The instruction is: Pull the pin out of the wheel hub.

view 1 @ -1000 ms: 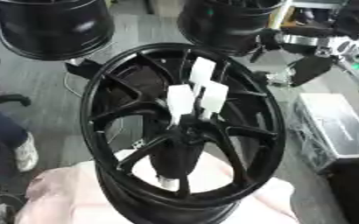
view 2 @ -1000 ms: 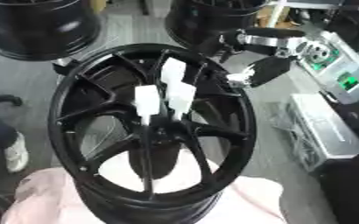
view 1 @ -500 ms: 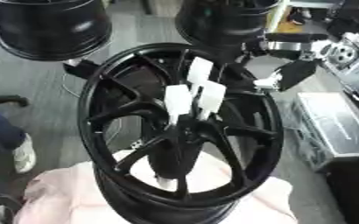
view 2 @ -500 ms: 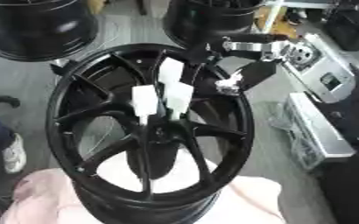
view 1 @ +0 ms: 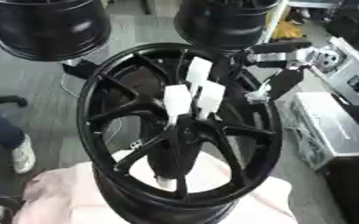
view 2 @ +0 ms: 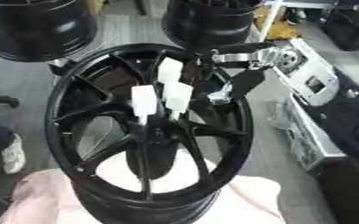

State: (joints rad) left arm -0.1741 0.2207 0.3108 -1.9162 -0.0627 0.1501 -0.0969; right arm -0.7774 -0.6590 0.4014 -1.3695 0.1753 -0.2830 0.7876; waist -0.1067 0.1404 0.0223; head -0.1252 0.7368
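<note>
At the centre of the glossy black multi-spoke alloy wheel hub (view 1: 179, 131) stand three white block-topped pins (view 1: 194, 94), upright and close together, their heads well above the spokes. They look light and stiff — plastic, I would judge — with flat-sided heads that offer the natural place to pinch, while the hub itself looks heavy enough to stay put on the pale pink cloth (view 1: 75, 192) under its near rim. Reaching in over the hub's far right rim, the robot's right hand (view 2: 240, 76) — black and silver — has its fingers relaxed and apart, grasping nothing, just beside the rearmost pin but not touching it. Compared with a second ago, that hand has mainly moved downward, with only a little sideways travel. No left hand shows.
</note>
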